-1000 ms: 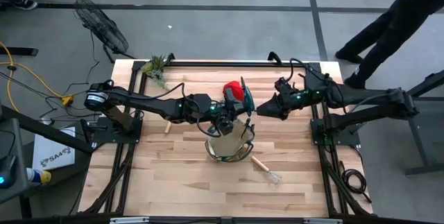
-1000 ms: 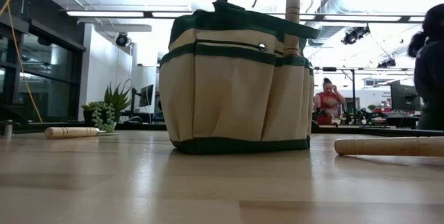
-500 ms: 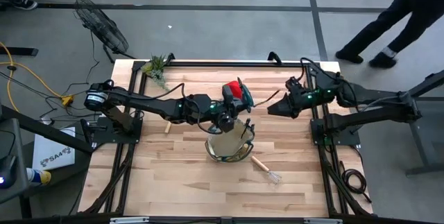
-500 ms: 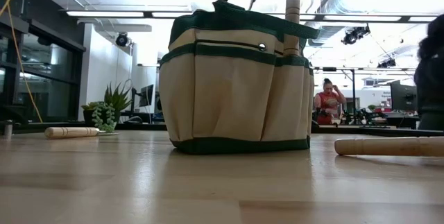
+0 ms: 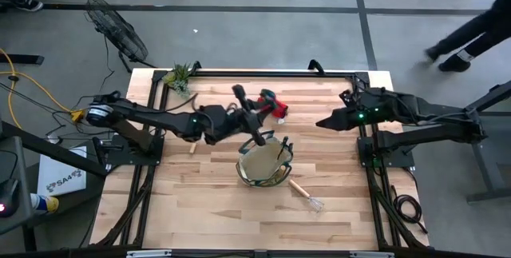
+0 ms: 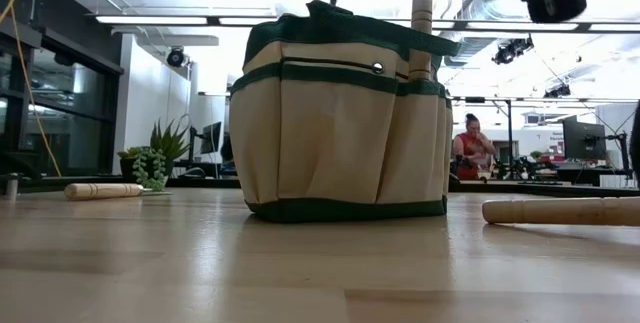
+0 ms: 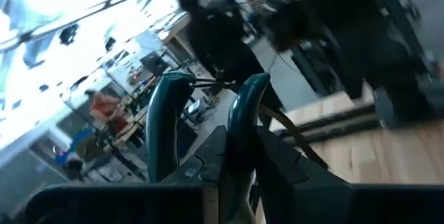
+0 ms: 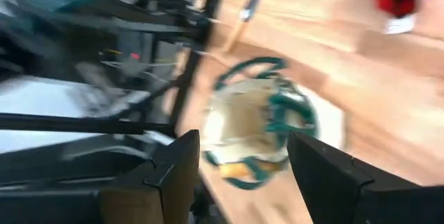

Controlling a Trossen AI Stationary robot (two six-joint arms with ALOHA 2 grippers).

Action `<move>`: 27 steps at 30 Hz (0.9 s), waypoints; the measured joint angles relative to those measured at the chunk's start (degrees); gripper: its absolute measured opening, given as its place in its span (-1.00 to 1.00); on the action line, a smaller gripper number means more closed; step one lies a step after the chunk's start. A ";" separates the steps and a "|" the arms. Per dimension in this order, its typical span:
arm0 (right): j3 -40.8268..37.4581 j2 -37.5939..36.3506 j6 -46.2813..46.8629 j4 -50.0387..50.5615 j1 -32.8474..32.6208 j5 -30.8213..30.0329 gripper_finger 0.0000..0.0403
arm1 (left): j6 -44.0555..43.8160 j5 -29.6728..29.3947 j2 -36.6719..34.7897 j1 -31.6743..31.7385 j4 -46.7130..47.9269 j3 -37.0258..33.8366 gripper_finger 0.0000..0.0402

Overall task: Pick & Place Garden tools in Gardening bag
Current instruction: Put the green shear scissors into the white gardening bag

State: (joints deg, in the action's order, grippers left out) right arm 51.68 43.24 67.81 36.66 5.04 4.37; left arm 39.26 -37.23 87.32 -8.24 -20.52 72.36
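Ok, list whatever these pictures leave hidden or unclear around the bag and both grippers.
- Bag contents: low view, its wall hides them; high view, too small.
- Left gripper: left wrist view, shut on the green-handled pruners, blades out of sight behind the gripper body.
- Rake: its wire head too small in the high view.
- Right gripper: right wrist view blurred.

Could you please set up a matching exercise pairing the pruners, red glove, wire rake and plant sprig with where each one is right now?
Things:
1. pruners
2. red glove
3. wire rake
4. plant sprig

Places (high view):
A. at the upper left corner of the table
B. on the table, just above the gardening bag
C. clamped in the left gripper
D. on the table, below and right of the bag

Pairs: 1-C, 2-B, 3-D, 4-A
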 joint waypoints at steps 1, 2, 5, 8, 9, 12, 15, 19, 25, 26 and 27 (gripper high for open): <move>0.00 0.06 -0.93 1.78 -0.02 -0.52 0.04 | -1.12 -1.18 -0.87 -0.14 0.12 0.00 -0.79; 0.00 0.17 -1.94 3.52 0.00 -1.32 0.04 | -2.01 -2.40 -1.61 -0.19 0.27 0.00 -0.79; 0.00 0.13 -4.70 8.10 0.00 -3.98 0.04 | -4.17 -5.78 -4.05 -1.46 1.82 0.00 -0.79; 0.00 -0.13 -10.33 12.12 0.00 -5.83 0.04 | -6.41 -9.94 -6.17 -3.26 4.10 0.04 -0.79; 0.00 -0.26 -12.44 13.52 0.00 -6.28 0.04 | -7.04 -11.48 -6.88 -3.93 5.36 0.03 -0.79; 0.00 -1.52 -18.00 15.51 -0.05 -7.46 0.04 | -10.38 -14.54 -8.89 -5.95 7.99 0.02 -0.79; -0.01 -3.87 -22.25 15.65 -0.10 -9.00 0.04 | -14.64 -17.35 -10.34 -8.01 11.71 0.02 -0.79; -0.02 -8.91 -27.28 15.71 -0.55 -9.65 0.05 | -20.07 -21.31 -11.32 -11.05 16.09 0.02 -0.79; -0.02 -17.07 -29.52 18.10 -1.36 -15.24 0.05 | -29.39 -27.28 -12.08 -16.02 19.66 -0.02 -0.79; -0.03 -18.48 -29.55 18.53 -1.36 -15.89 0.05 | -32.47 -27.24 -12.55 -16.74 20.73 -0.02 -0.79; -0.04 -19.74 -29.55 19.07 -1.36 -16.55 0.05 | -36.00 -27.15 -13.01 -17.75 22.31 -0.02 -0.79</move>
State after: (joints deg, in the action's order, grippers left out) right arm 51.64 23.50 38.26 55.73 3.68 -12.19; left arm 3.27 -64.38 74.30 -25.99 1.78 72.34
